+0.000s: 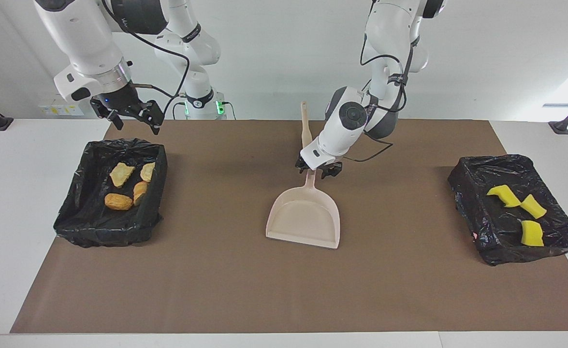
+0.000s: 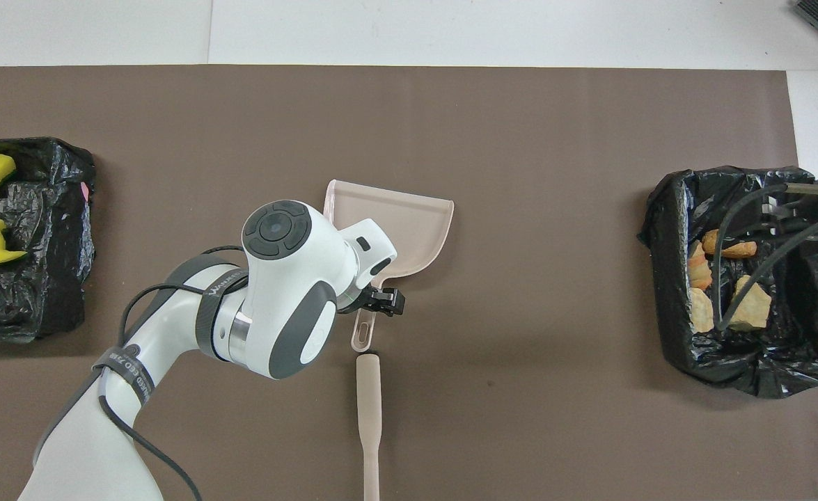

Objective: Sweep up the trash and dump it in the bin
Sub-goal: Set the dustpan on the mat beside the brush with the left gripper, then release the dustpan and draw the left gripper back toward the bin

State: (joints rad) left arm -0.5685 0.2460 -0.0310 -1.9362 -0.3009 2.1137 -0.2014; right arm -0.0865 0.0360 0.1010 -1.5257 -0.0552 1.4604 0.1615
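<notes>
The beige dustpan (image 1: 303, 217) lies flat mid-mat, its handle (image 1: 310, 182) pointing toward the robots. My left gripper (image 1: 318, 169) is low over that handle, open, one finger on each side of it; in the overhead view the left gripper (image 2: 374, 306) is partly hidden under the wrist. Several tan bread-like trash chunks (image 1: 122, 181) lie in the black-lined bin (image 1: 124, 142) at the right arm's end. Three yellow sponge trash pieces (image 1: 520, 208) lie in the bin (image 1: 487, 162) at the left arm's end. My right gripper (image 1: 126, 115) hangs open and empty over the bread bin's robot-side edge.
A beige brush handle (image 1: 305, 128) lies on the brown mat (image 1: 216, 270) between the dustpan and the robots, in line with the dustpan handle. From overhead the bread bin (image 2: 666, 202) and the sponge bin (image 2: 67, 153) sit at opposite ends of the mat.
</notes>
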